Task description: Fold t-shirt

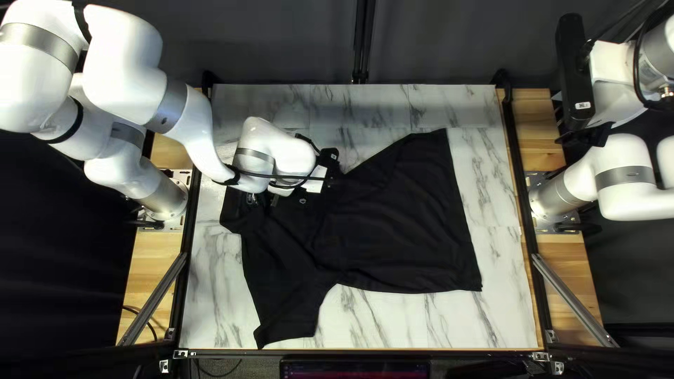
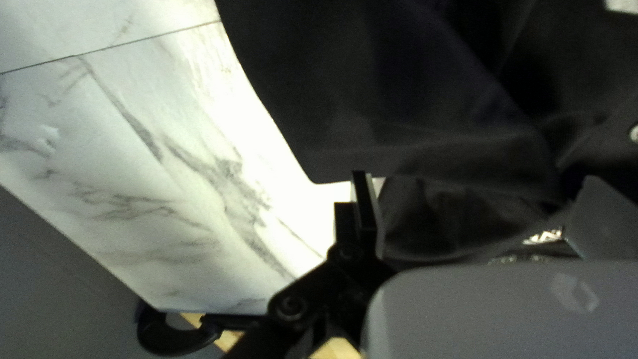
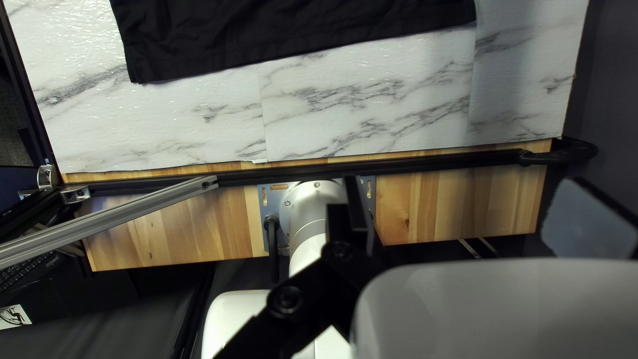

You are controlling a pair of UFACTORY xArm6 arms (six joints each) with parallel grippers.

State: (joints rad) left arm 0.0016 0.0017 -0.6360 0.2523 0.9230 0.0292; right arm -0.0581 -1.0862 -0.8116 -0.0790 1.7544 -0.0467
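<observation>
The t-shirt (image 1: 400,217) lies unfolded on the desk (image 1: 500,317), mid-frame in the top left view; the left hand (image 2: 475,183) gapes wide at its upper-left part; closing too deep could catch extra layers and bunch the fold; the right hand (image 3: 462,186), also wide, hangs clear.

The t-shirt (image 1: 400,224) is black, the tabletop (image 1: 382,316) grey-veined white.

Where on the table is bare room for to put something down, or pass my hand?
The table is bare between the t-shirt and the near edge, between hem and right edge, and along the far edge, right of my left arm. Crowded: the collar end, under that arm and its open gripper.
</observation>
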